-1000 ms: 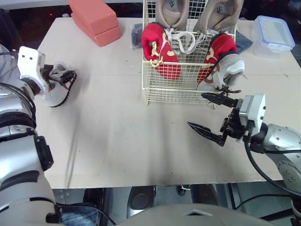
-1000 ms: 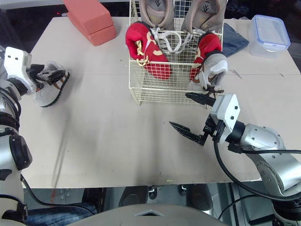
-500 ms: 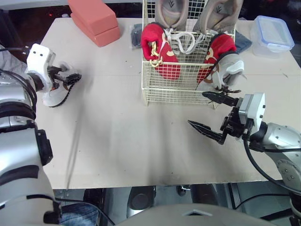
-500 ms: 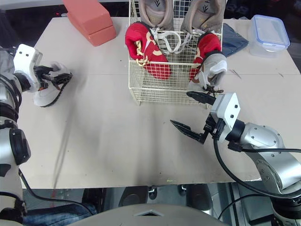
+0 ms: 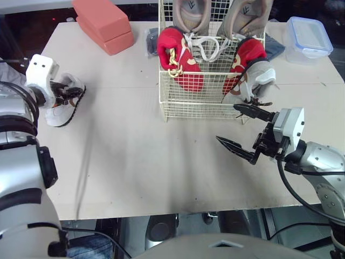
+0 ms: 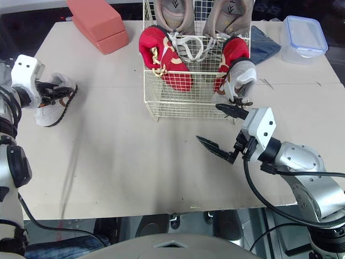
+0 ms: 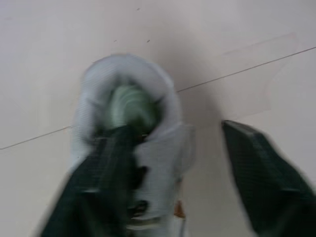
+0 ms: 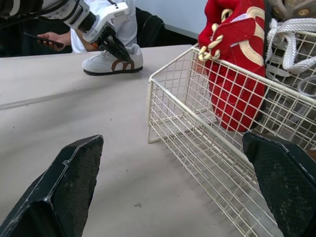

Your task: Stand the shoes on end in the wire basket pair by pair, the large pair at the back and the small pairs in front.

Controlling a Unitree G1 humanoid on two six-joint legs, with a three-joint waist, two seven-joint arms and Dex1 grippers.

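A small white shoe lies on its sole at the table's left edge. My left gripper is on it, half open and closing, with one finger in the shoe's mouth and the other beside its outer wall, not touching. The wire basket holds two large beige shoes at the back. In front of them stand two red shoes and one white shoe at the right front corner. My right gripper hangs open and empty just in front of the basket's right corner.
A salmon box sits at the back left. A lidded plastic container and a dark blue cloth lie right of the basket. A person holding a phone stands behind the table's left side.
My left gripper has shifted slightly over the white shoe and settled lower on it. The right gripper has stayed where it was. The whole view has moved a little.
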